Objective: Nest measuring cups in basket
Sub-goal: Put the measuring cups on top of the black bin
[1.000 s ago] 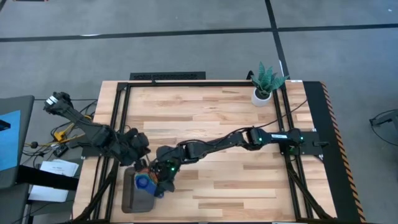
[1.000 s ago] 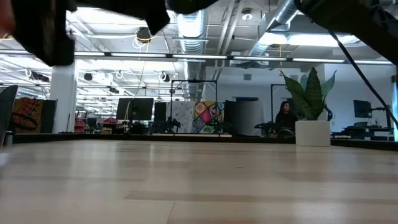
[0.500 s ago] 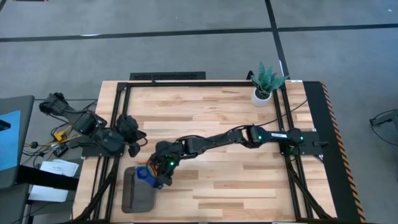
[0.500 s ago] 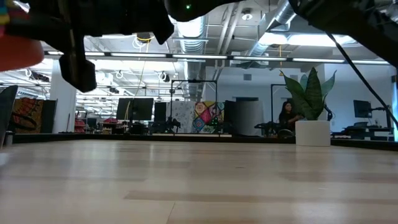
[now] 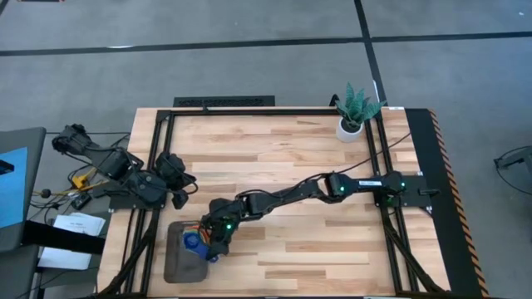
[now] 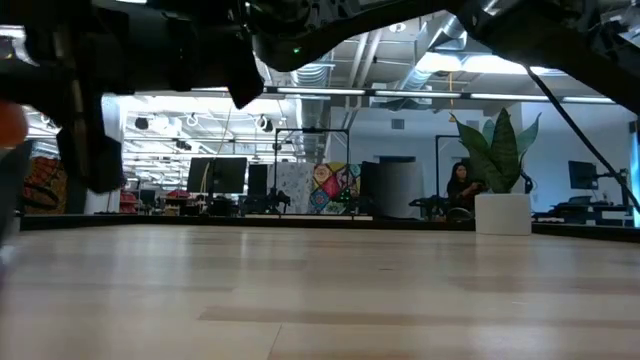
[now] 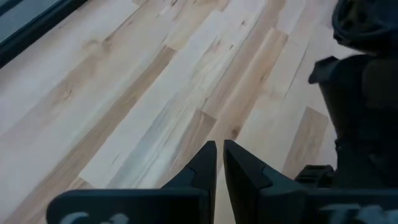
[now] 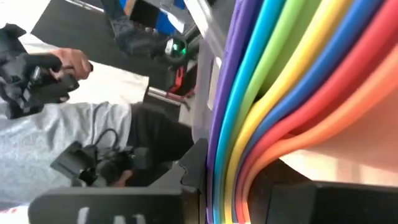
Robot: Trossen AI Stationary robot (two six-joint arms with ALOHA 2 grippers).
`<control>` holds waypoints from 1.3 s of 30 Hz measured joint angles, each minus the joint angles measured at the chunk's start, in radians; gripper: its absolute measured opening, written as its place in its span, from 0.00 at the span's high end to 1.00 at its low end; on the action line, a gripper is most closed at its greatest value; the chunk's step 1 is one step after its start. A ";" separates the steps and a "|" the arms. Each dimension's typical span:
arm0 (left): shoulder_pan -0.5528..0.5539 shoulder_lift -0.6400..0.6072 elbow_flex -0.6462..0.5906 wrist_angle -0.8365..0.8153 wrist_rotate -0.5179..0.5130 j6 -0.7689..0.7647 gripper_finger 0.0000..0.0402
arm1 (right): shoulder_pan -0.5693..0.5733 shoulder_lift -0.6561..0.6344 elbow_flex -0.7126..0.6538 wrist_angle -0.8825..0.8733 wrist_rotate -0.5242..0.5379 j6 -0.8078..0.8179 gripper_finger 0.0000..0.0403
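Your light wood tabletop (image 5: 316, 149): white plant pot (image 5: 349, 127) at far right corner. Basket (image 5: 176, 259), near left corner: right tool (image 5: 209, 249) clamps nested measuring cups (image 5: 194, 243) above it. Left tool (image 7: 216, 163): fingers closed, empty.

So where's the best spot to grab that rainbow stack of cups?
Probably by the stacked flat handles, pinched across their thin edges from the side. They lie layered in one tight band, so the right gripper, above the basket, can clamp all together.
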State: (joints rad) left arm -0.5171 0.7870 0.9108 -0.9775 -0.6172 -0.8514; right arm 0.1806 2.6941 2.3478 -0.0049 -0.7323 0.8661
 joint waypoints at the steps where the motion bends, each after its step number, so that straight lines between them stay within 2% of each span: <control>1: 0.000 0.000 0.000 0.000 0.000 -0.006 0.96 | 0.005 0.000 0.000 -0.003 0.001 -0.004 0.80; 11: 0.000 0.000 0.000 -0.001 0.003 -0.006 0.96 | 0.006 0.013 0.003 0.014 -0.057 -0.053 0.80; 26: 0.000 0.000 0.000 -0.006 0.004 0.001 0.96 | -0.014 0.013 0.003 -0.041 -0.053 -0.115 0.74; 32: 0.000 0.000 0.000 -0.006 0.005 0.008 0.96 | -0.014 0.013 0.003 -0.087 -0.055 -0.111 0.67; 39: 0.000 0.001 0.000 -0.005 0.010 0.001 0.96 | -0.024 0.012 0.003 -0.104 -0.057 -0.100 0.53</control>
State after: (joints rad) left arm -0.5171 0.7876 0.9104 -0.9829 -0.6070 -0.8505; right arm 0.1568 2.7057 2.3512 -0.1085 -0.7890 0.7661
